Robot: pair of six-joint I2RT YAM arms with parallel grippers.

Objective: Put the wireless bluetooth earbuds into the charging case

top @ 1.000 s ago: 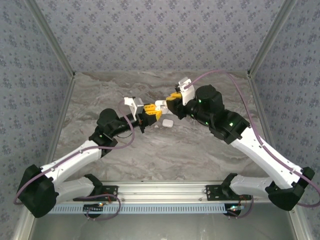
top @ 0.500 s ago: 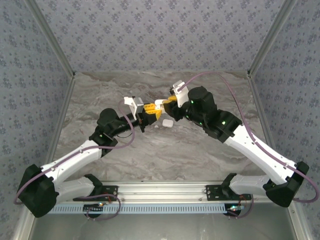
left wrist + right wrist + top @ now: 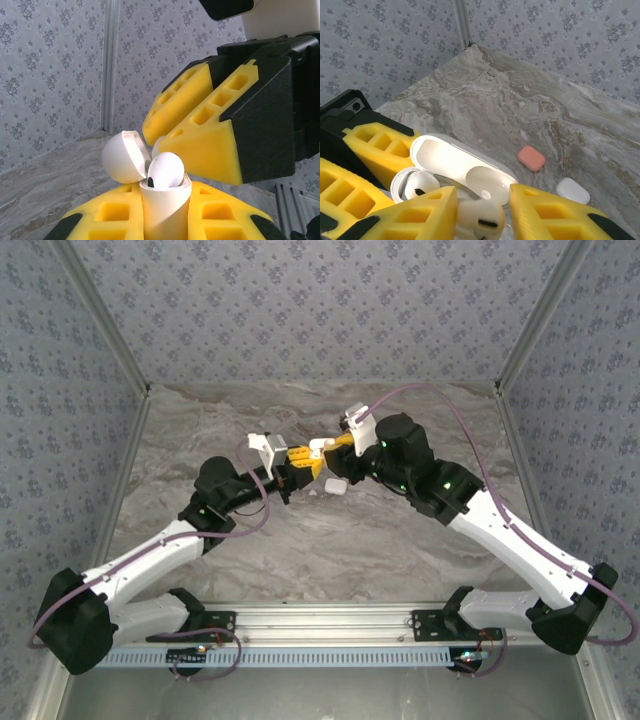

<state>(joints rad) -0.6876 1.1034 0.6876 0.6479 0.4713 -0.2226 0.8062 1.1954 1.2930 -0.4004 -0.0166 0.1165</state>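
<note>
Opened round a tiny glossy white stemmed earbud [image 3: 476, 219], the right gripper [image 3: 482, 202], low in the frame, just above the open glossy white charging case [image 3: 457, 167]. Clamped on that case's upright body, the left gripper [image 3: 165, 220], lid swung back. Seated in one well, a second white earbud [image 3: 417, 186]. Risk from here: pressing down off-line, so jamming the stem on the rim, levering the case loose, or dropping the slick bud. Free well probably beneath, though hidden. Further out on the marble table [image 3: 485, 85], right of centre, a coral-red rounded case [image 3: 530, 158] and a small white case [image 3: 572, 190].
</note>
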